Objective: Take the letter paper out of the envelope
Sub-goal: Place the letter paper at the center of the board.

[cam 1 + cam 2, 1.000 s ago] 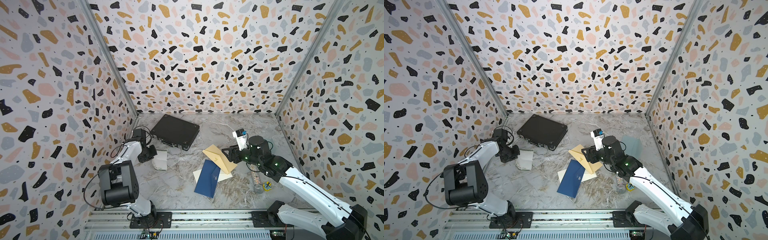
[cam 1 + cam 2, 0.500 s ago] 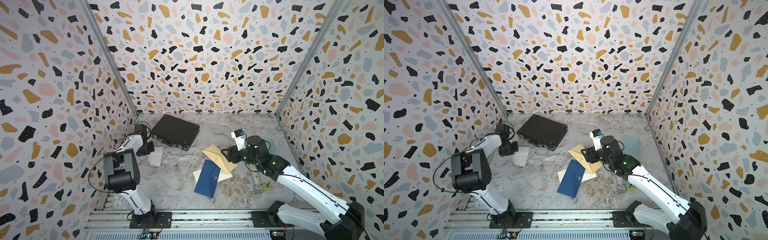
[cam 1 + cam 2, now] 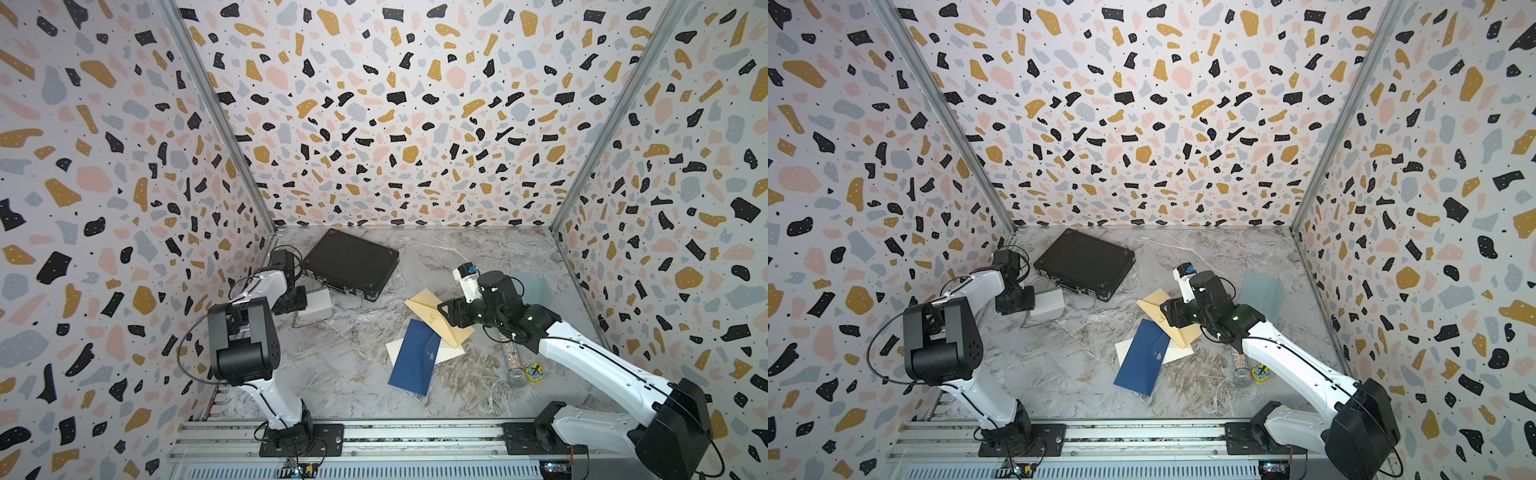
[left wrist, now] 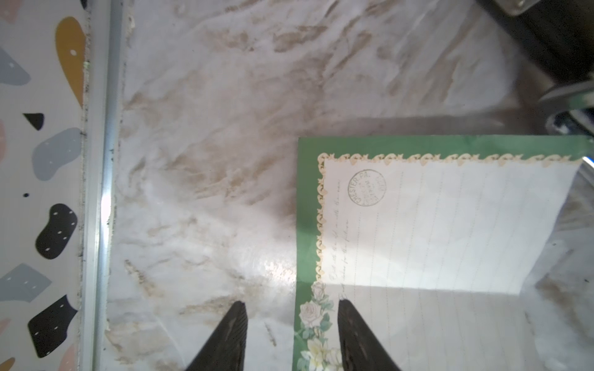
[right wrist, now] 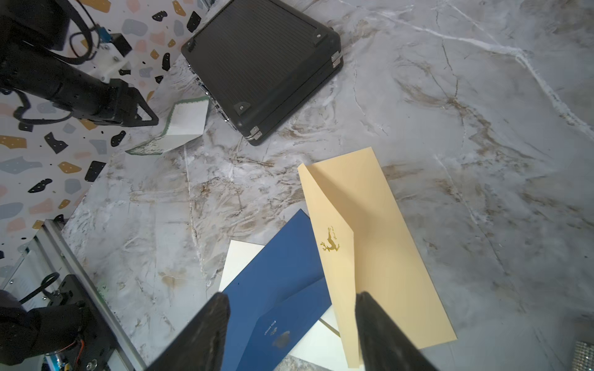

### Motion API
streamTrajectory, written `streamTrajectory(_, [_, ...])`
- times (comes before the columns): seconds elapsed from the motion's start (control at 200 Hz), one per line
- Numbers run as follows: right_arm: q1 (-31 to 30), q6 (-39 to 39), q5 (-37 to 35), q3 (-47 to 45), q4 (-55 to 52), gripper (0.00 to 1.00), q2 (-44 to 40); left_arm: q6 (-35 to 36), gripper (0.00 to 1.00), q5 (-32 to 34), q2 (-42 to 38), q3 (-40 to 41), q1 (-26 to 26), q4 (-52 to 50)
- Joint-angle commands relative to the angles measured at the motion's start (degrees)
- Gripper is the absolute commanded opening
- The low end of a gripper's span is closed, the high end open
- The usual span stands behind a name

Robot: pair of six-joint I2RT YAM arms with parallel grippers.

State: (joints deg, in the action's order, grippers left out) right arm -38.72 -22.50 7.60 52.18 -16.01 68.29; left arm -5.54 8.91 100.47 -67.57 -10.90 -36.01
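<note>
Letter paper (image 4: 450,225) is out of any envelope: it sits on the marble table (image 3: 353,386) at the robot's left, just beside the black case (image 3: 351,262) and well apart from the envelope pile. Lined sheet, green border, rose print, round postmark. It is creased, one panel flat and one raised toward the case. Can't tell if it touches the case. Both top views show it as a pale patch (image 3: 318,305) (image 3: 1048,305). The right wrist view shows it too (image 5: 186,122).

Left gripper (image 4: 291,303) is right at the paper with its jaws apart and nothing clamped. One fingertip (image 4: 353,331) overlaps the green edge and the other is over bare table. Contact with the sheet can't be judged. It shows in both top views (image 3: 291,301) (image 3: 1015,301).

Right gripper (image 5: 292,295) hangs over the pile, jaws wide and empty. It is seen in a top view at (image 3: 444,313).

The pile is mid-table:
- Tan envelope (image 5: 379,231), flap lifted, gold stag mark, lying partly over the blue envelope (image 5: 276,266).
- A cream sheet (image 5: 239,260) sticks out under the blue one. Envelope or paper, can't tell.
- The pile also shows in both top views, tan (image 3: 424,305) (image 3: 1156,305) and blue (image 3: 411,361) (image 3: 1142,359).

On the robot's right, near the right arm:
- A glittery microphone (image 3: 513,361) lies on the table.
- A small yellow object (image 3: 533,371) sits just beside its head.
- A pale translucent sheet (image 3: 1260,295) lies behind the arm.
</note>
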Motion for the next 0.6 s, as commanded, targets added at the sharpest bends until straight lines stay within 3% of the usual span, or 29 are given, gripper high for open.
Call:
streamTrajectory(0.0, [-0.3,0.2,-3.9,2.9,-3.6,0.65,0.6,-0.6,0.54,1.5,-3.5,-0.1,-0.2,-2.0])
streamTrajectory(0.17, [-0.3,-1.4,-1.1,4.6,-6.3,0.64,4.0,-3.7,0.62,-2.7,-7.9,-0.2,0.2,-4.5])
streamTrajectory(0.28, [0.3,-0.2,1.8,7.2,-8.5,0.67,7.5,-6.9,0.65,-9.6,-10.0,-0.9,0.4,-6.9])
streamTrajectory(0.445, [3.1,3.9,8.8,13.4,-14.1,0.66,16.7,-16.8,0.68,-26.3,-13.9,2.0,2.7,-6.7])
streamTrajectory(0.596, [7.6,5.2,13.3,13.0,-12.0,0.65,22.1,-29.5,0.73,-38.9,-17.7,8.1,9.9,1.5])
